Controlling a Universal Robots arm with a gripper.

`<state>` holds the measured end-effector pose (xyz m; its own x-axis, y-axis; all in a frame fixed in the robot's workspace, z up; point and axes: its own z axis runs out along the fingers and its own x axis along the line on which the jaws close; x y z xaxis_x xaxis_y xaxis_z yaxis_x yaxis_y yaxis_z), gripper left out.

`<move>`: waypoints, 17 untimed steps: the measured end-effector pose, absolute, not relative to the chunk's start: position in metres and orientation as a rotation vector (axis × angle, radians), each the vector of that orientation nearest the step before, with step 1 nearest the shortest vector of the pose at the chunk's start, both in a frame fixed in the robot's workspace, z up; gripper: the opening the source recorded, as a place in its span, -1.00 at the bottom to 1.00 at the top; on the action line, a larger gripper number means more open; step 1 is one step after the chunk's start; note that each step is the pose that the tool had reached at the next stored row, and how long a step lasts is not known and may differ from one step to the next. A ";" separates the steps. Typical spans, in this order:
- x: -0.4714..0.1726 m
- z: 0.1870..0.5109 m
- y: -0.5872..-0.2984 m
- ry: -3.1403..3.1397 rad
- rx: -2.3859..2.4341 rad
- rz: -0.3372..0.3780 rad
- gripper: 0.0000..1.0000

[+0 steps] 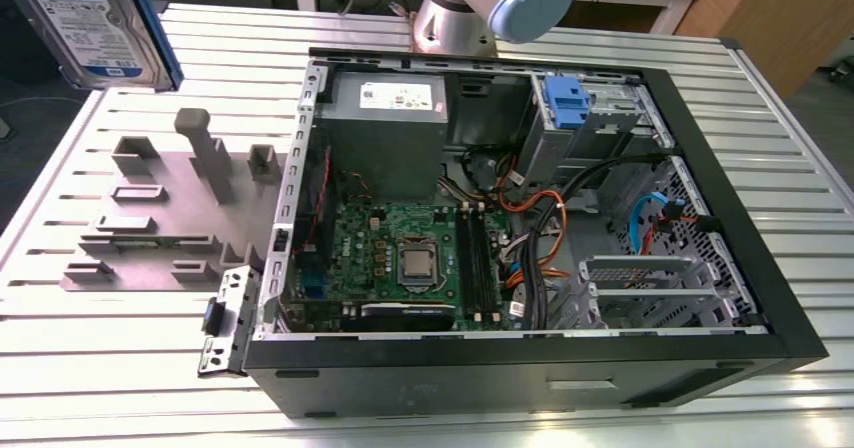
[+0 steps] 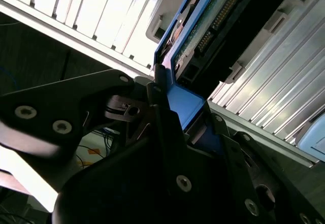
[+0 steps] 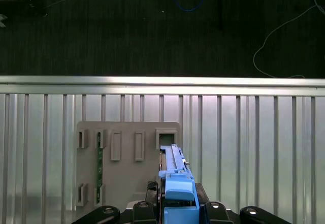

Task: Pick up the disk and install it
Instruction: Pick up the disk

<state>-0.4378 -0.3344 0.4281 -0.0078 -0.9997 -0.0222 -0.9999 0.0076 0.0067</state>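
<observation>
Obs, one frame set.

End effector [image 2: 179,113]: closed narrow on the disk [image 2: 210,23]. In both wrist views the black fingers [image 2: 152,102] sit either side of the end of the disk's blue rail, tight against it. Disk is carried on edge. Second wrist view shows its green circuit side w/ connector row and a blue rail along one long edge.

Disk location: exterior view, approx 10 o'clock, at the far corner of the bench [image 1: 107,368]. White-and-blue label faces the camera, blue rail on the side toward the exterior view's right. In first wrist view the disk hangs over the grey fixture plate [image 3: 127,163], in line w/ one of its square pockets. Contact w/ plate: cannot tell.

Fixture plate lies flat on the slatted bench at 9 o'clock of the exterior view, just beside the PC case [image 1: 534,373]. It has several upright posts and slots.

PC case lies open side up, centre to 3 o'clock. Inside:
- grey power supply box [image 1: 380,138] w/ small white sticker, approx 12 o'clock
- blue clip [image 1: 567,103] in the bay at approx 1 o'clock, no drive in it
- mainboard [image 1: 400,258] at centre, cables [image 1: 534,208] beside it
- metal drive cage [image 1: 641,288] at approx 4 o'clock

Arm [image 1: 487,8] stands behind the case at 12 o'clock. Dark floor [image 3: 152,31] lies beyond the bench edge.
</observation>
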 end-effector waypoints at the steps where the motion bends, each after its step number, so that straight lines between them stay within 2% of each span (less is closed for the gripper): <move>1: -0.438 0.429 -0.334 2.222 -2.205 0.032 -0.27; 17: -0.438 0.435 -0.334 2.222 -2.205 0.032 -0.27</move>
<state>-0.4377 -0.3344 0.4354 -0.0078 -0.9997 -0.0222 -0.9999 0.0076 0.0067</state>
